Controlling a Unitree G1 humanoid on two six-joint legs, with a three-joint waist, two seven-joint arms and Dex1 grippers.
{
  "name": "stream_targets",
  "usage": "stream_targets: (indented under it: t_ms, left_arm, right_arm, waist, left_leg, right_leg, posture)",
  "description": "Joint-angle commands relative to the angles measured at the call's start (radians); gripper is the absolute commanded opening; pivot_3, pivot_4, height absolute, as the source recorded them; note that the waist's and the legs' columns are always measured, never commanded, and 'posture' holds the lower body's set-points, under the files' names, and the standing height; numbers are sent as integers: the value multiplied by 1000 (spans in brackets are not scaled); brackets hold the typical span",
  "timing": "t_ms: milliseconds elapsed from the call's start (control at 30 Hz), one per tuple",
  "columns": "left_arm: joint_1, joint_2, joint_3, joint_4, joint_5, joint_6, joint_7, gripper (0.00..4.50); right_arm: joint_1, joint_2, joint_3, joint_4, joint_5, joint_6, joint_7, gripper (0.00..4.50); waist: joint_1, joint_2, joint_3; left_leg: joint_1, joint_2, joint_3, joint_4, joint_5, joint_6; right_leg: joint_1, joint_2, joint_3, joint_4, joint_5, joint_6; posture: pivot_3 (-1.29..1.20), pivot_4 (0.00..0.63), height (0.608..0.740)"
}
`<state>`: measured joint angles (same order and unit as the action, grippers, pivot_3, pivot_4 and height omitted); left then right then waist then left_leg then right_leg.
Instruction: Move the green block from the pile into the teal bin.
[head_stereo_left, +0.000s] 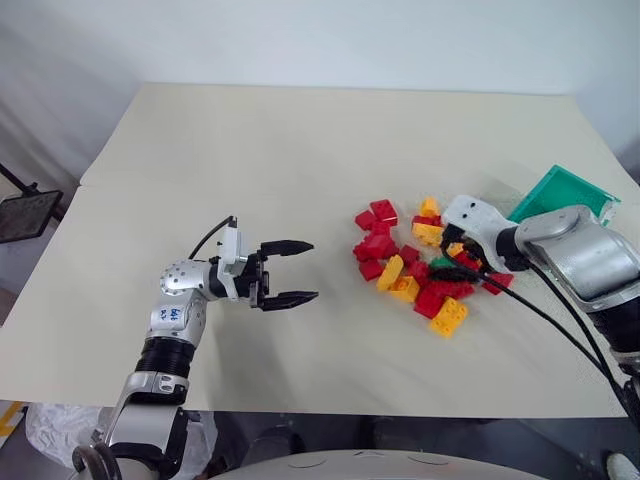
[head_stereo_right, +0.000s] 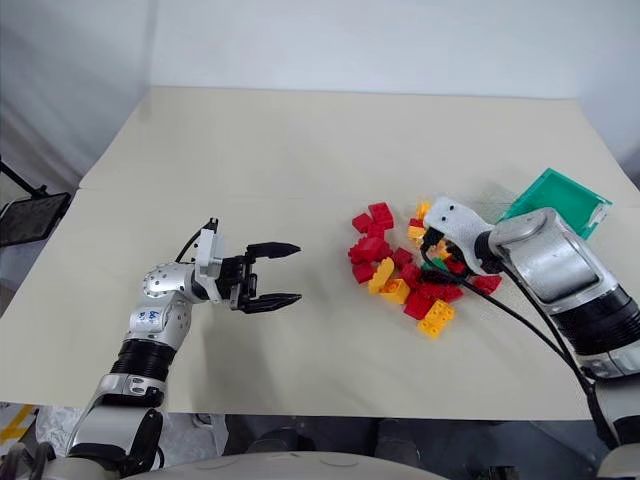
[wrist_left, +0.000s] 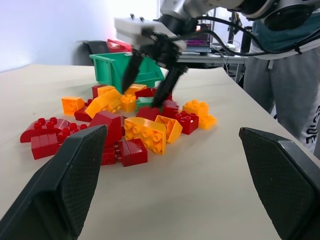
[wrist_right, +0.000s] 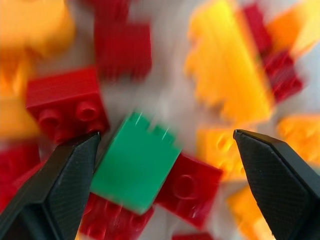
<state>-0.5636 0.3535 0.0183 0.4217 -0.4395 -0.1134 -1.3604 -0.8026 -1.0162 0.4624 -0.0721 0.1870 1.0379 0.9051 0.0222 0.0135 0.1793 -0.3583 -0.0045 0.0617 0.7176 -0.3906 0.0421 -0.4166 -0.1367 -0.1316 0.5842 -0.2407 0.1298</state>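
Note:
The pile (head_stereo_left: 395, 262) of red and yellow bricks lies right of the table's middle. The green block (wrist_right: 135, 165) rests on red bricks in the pile's right part, a sliver of it showing in the head view (head_stereo_left: 440, 263). My right gripper (head_stereo_left: 448, 268) points down into the pile, open, its two fingers straddling the green block without closing on it. The teal bin (head_stereo_left: 560, 195) stands just behind and to the right of the pile. My left gripper (head_stereo_left: 312, 270) hovers open and empty left of the pile, pointing toward it.
The cream table (head_stereo_left: 250, 150) stretches bare to the left and far side. A person (wrist_left: 280, 65) stands beyond the table's near edge, to the right. A black object (head_stereo_left: 25, 215) sits off the table's left side. Cables (head_stereo_left: 560, 320) trail from my right arm.

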Motion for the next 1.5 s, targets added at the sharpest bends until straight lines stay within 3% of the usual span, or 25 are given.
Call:
stream_targets:
  t_ms: [33,433,533,767,1033,1167,1233,1367,1500]
  left_arm:
    - [10,-8,1,-44,-4,-15,13,4500]
    - [20,-16,1,-56,0,-26,27,4500]
    - [28,-16,-1,-69,-1,-25,31,4500]
    - [22,-17,-8,-88,0,-12,39,4500]
    - [-70,-25,-19,-8,33,-16,62,4500]
    - [-172,-50,-40,74,77,-6,110,4500]
    - [-211,-64,-47,105,96,7,138,4500]
    - [-268,-91,-59,148,125,22,167,4500]
    - [-330,-130,-76,201,161,45,212,4500]
  right_arm:
    - [-13,-44,21,-36,-23,16,84,4467]
    - [-34,61,-4,41,-56,-3,94,4467]
    - [-35,66,8,47,-77,5,93,3859]
    - [-29,58,-84,-15,-48,66,64,1524]
    - [102,3,-357,-172,-13,181,-48,1497]
    - [208,2,-653,-205,-57,186,-193,1497]
    - [253,1,-738,-191,-78,126,-247,1497]
    - [287,-45,-709,-74,-88,45,-248,1497]
    - [178,47,-704,168,-132,-223,-381,1497]
  waist:
    - [0,0,0]
    - [-1,0,0]
    - [-2,0,0]
    - [-1,0,0]
    - [5,0,0]
    - [7,0,0]
    - [8,0,0]
    - [1,0,0]
    - [-10,0,0]
  left_leg:
    - [0,0,0,0,0,0]
    - [0,0,0,0,0,0]
    - [0,0,0,0,0,0]
    - [0,0,0,0,0,0]
    - [-2,0,-3,1,0,0]
    - [-2,-1,-2,1,0,0]
    - [-3,-1,1,1,0,0]
    - [-2,-1,4,0,0,0]
    - [0,-2,7,0,0,-1]
  right_leg:
    - [0,0,0,0,0,0]
    - [0,0,0,0,0,0]
    - [0,0,0,0,0,0]
    - [0,0,0,0,0,0]
    - [0,-1,-1,0,0,0]
    - [-1,0,-2,0,0,0]
    - [-1,0,-2,0,0,1]
    - [0,1,-1,0,0,1]
    - [0,3,1,0,0,1]
  posture:
    - [0,150,740]
    - [0,150,740]
    - [0,150,740]
    - [0,150,740]
    - [0,150,740]
    - [0,150,740]
    - [0,150,740]
    - [0,150,740]
    - [0,150,740]
